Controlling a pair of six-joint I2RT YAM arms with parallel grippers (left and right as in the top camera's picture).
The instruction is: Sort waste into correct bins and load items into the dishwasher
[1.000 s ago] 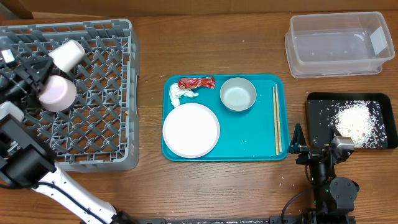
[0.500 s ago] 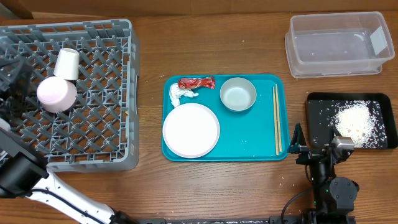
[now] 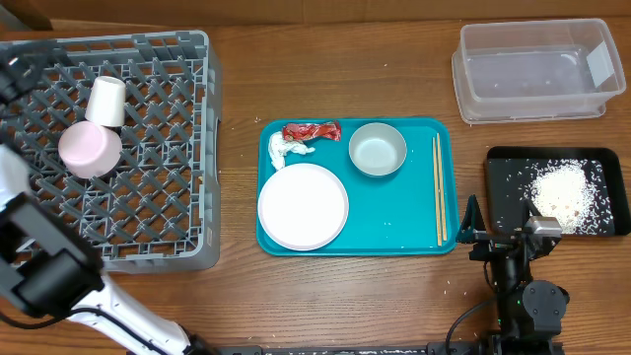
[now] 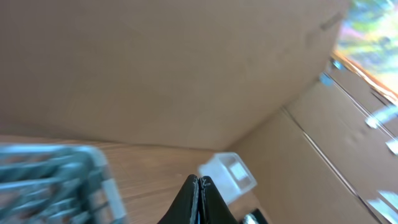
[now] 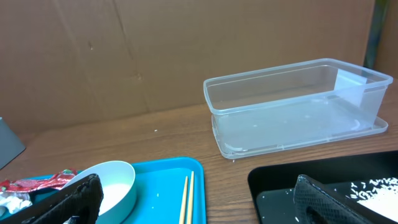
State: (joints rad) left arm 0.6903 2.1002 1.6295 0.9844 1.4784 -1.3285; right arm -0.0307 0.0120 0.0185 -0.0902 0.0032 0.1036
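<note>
The grey dish rack [image 3: 148, 212] stands at the left. A small white cup [image 3: 106, 100] lies in it beside the pink cup [image 3: 90, 148]. On the teal tray [image 3: 394, 212] are the red wrapper [image 3: 312, 130], the white tissue wad [image 3: 287, 150], the grey-green bowl [image 3: 378, 149] and the small white plate [image 3: 303, 206]. The clear tub [image 3: 534, 71] stands at the back right. My left gripper [image 4: 200, 183] is shut and empty; in the overhead view it [image 3: 12, 77] is at the rack's far left edge. My right gripper [image 5: 199, 205] is open and empty, well above the table at the tray's right end.
Two wooden chopsticks [image 3: 438, 187] lie along the tray's right side. A black tray [image 3: 508, 173] with loose white rice stands at the right, in front of the tub. A cardboard wall runs behind the table. In the right wrist view the bowl [image 5: 112, 183] and the tub [image 5: 292, 106] show.
My left gripper let go of the white cup, which now lies in the rack. The gripper drew back to the left and shut. The right arm has not moved.
</note>
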